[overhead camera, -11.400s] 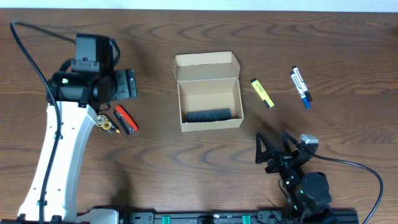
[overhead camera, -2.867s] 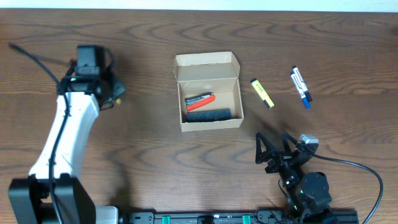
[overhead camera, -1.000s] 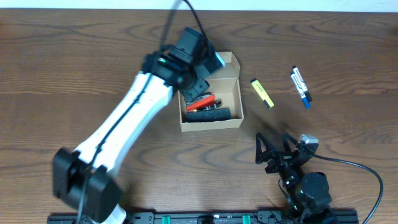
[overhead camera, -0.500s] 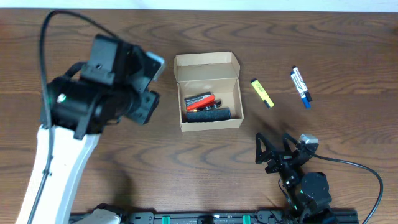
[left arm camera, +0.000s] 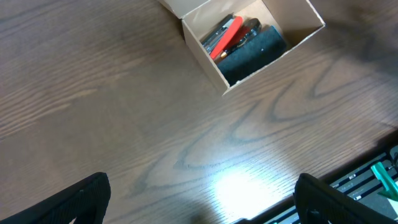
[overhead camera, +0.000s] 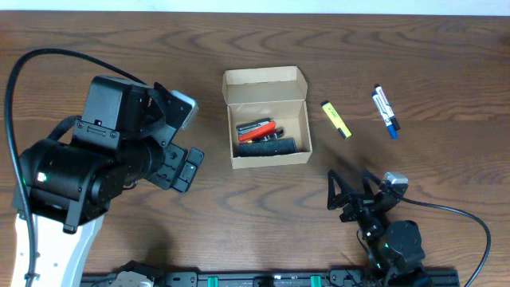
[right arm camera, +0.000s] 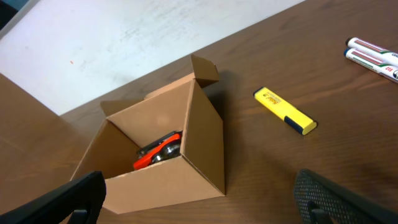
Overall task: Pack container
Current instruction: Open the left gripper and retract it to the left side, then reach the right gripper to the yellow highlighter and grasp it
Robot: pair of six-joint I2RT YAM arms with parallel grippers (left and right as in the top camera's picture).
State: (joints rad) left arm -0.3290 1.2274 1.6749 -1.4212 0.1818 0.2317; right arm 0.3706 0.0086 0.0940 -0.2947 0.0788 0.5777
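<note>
The box [overhead camera: 267, 86] sits lid open near the middle of the table [overhead camera: 239, 215], nearer the far edge, holding a red marker [overhead camera: 256, 127] and a black object [overhead camera: 267, 147]. A yellow highlighter [overhead camera: 335, 119] and two pens [overhead camera: 386, 112] lie toward the right edge. The left gripper [left arm camera: 199, 208], jaws wide and empty, hovers left of the box; the right gripper [right arm camera: 199, 205], likewise spread, sits by the near edge

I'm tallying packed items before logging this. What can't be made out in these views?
- Overhead: the dark item beside the red marker in the container is too small to identify.
- Right wrist: the container's front wall hides most contents.
- Right wrist: two markers are cut off by the right edge.
- Overhead: the left arm covers the table under it.
</note>
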